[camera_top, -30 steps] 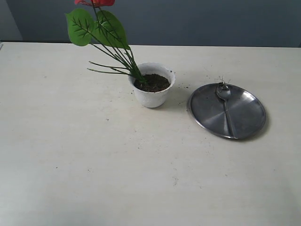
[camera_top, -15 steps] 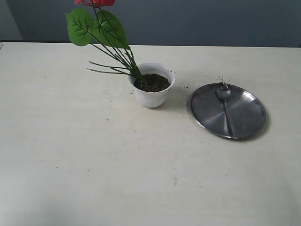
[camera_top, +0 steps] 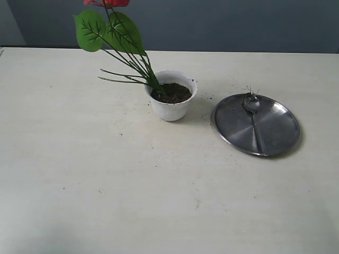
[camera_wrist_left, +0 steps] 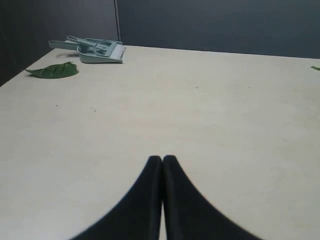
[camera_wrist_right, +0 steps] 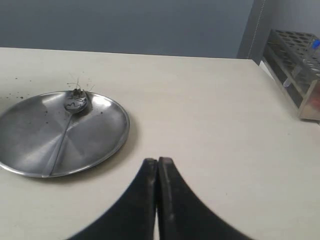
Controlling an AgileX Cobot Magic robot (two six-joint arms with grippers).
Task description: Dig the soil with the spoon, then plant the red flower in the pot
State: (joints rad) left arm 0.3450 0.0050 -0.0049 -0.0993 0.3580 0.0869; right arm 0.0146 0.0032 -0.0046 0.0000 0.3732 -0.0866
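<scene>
Bench is mostly bare, with the task things grouped toward its far side. The red flower is already in, stems sunk in the soil, leaning hard to the left with the red petal cut off by the top of the exterior view. The steel plate sits just right of the pot, not touching it. The pot is upright with a few crumbs on the bench around it. The spoon lies flat on the plate, head at the far rim, with a bit of soil and fibres stuck on it. Judgement: digging and planting both look done, and this is the end or retreat stage. The next move calls for little, perhaps just keeping the arms clear; if anything, check the lean, since the flower could tip out. The left gripper is fully closed and empty over bare bench, nothing near it. The right gripper is also closed and empty, near the plate but apart from it. View differences: only the exterior view shows the flower, pot and soil, and no gripper appears in it. Right wrist view gives a closer look at the spoon head and its fibres, plus a tube rack at the bench edge. Left wrist view alone shows a green dustpan and a loose leaf at the far corner.
</scene>
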